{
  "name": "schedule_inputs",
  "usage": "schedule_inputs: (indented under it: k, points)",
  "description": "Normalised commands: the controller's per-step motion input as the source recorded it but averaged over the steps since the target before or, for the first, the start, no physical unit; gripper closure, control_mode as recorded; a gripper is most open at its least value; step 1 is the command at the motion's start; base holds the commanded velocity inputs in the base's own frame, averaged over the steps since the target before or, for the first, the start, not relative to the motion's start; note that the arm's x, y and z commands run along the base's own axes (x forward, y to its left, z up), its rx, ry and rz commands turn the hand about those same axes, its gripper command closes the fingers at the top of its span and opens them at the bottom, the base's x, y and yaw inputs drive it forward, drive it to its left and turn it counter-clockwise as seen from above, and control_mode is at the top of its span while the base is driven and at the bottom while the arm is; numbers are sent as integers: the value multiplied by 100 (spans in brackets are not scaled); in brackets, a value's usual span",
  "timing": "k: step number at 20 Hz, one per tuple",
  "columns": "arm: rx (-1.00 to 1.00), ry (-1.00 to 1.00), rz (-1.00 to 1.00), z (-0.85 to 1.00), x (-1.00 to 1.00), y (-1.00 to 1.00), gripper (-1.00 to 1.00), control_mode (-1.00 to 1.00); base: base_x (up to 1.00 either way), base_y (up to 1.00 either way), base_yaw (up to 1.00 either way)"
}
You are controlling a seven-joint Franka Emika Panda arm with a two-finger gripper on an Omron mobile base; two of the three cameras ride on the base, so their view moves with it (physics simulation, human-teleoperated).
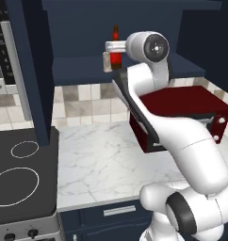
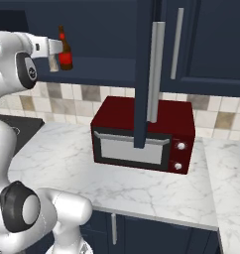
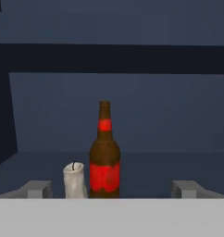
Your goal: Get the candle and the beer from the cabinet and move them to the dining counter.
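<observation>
Fingers (image 3: 112, 189) stand wide apart and hold nothing; in the hand view their two grey tips rise at the lower left and lower right, with the beer (image 3: 104, 152) and the candle (image 3: 74, 180) between them but farther back, untouched. Both stand upright on the shelf inside the open cabinet (image 3: 132, 60), the candle just beside the bottle on its left; whether the two touch cannot be told.

From the left base view the white arm rises from the lower right, bends over the table (image 1: 101, 160) and reaches up and forward, the hand held level at shelf height with the bottle just beyond it. Its gripper crosses the upper middle of the bottle there, and the arm covers part of the red microwave (image 1: 182, 106) on the table. From the right base view the hand comes in from the left edge, just short of the bottle; an open navy door (image 2: 144, 74) stands edge-on before the microwave. The candle is small but can be made out in the left base view.
</observation>
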Motion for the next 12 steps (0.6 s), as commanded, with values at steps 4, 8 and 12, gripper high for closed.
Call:
schedule_inputs:
  k: [4, 8, 12]
  points:
    - [-2, 2, 0, 11, 32, 0, -100, -100, 0, 0, 0]
    - [0, 0, 0, 8, 24, 0, -100, -100, 0, 0, 0]
    - [0, 0, 0, 5, 21, 0, -100, -100, 0, 0, 0]
